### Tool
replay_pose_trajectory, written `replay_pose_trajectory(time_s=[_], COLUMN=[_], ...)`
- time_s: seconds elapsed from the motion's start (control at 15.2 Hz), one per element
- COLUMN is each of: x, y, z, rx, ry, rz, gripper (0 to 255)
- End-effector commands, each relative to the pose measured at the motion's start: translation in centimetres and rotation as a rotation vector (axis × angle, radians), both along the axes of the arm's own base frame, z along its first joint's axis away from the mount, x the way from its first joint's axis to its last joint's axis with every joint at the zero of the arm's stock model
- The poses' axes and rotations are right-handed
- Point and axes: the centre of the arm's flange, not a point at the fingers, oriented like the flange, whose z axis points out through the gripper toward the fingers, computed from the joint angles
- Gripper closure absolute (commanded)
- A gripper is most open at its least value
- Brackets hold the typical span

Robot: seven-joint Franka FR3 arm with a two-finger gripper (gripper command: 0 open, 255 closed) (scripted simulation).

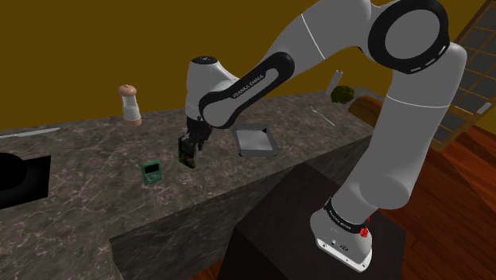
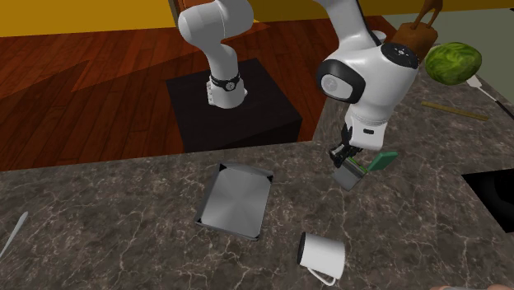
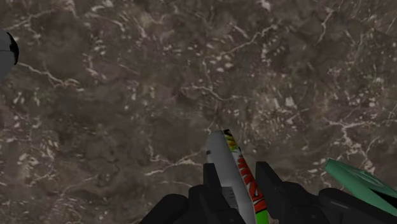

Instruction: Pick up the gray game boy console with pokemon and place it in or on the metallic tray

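My black gripper (image 1: pixel 189 145) is shut on the gray game boy console (image 1: pixel 189 154), which still stands on the dark marble counter (image 1: pixel 87 199). From the wrist the console (image 3: pixel 230 167) stands edge-on between the two fingers (image 3: pixel 212 180), its colourful label facing one side. From across the counter the gripper (image 2: pixel 349 156) hangs with the gray console (image 2: pixel 352 174) tilted below it. The metallic tray (image 1: pixel 255 141) lies flat on the counter, to the shoulder view's right of the gripper; the tray (image 2: pixel 236 200) holds nothing.
A green game boy (image 1: pixel 150 171) lies on the counter just beside the gripper, also seen as the green game boy (image 2: pixel 382 160). A white mug (image 2: pixel 321 254) lies on its side near the tray. A pepper mill (image 1: pixel 130 105) stands at the back. A black cooktop is at the shoulder view's left.
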Motion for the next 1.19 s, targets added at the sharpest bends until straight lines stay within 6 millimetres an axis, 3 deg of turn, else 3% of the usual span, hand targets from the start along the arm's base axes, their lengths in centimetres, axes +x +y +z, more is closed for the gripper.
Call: replay_pose_trajectory(time_s=[0.0, 1.12], x=[0.0, 0.0], y=[0.0, 0.0], z=[-0.1, 8.4], rx=[0.0, 0.0], ry=[0.001, 0.001], rz=[0.0, 0.0], gripper=[255, 255])
